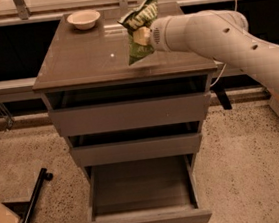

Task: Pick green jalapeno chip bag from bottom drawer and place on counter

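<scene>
The green jalapeno chip bag (141, 26) hangs upright in my gripper (141, 36), just above the right half of the counter (87, 54). The gripper is at the end of my white arm, which reaches in from the right, and it is shut on the bag's middle. The bag's lower tip is close to the countertop; whether it touches I cannot tell. The bottom drawer (141, 194) is pulled far out below and its floor is bare.
A small pale bowl (83, 19) stands at the counter's back left. The top drawer (129, 112) and middle drawer (136, 148) are slightly open. A black stand leg (32, 211) lies on the speckled floor at lower left.
</scene>
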Robot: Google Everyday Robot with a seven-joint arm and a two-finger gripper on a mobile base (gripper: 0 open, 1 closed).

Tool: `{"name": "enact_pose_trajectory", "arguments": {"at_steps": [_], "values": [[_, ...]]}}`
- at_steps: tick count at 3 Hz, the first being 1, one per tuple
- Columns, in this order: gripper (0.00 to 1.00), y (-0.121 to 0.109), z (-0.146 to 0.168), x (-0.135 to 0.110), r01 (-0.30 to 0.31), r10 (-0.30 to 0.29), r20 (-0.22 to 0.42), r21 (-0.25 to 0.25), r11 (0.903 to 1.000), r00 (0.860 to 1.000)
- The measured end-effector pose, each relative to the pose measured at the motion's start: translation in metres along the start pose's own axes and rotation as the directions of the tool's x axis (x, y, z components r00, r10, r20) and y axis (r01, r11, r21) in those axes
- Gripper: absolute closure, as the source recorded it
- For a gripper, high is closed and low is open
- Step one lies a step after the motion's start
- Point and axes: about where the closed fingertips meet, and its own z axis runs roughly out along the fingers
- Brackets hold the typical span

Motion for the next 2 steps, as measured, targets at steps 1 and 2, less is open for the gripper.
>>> {"name": "enact_pose_trajectory", "arguments": {"at_steps": [1,2], "values": [[0.81,-0.018,0.038,-0.01,-0.014,0.013,-0.016,-0.038,0.9992,1.0],[0.57,-0.024,0.039,-0.024,-0.018,0.018,0.003,-0.039,0.9991,1.0]]}}
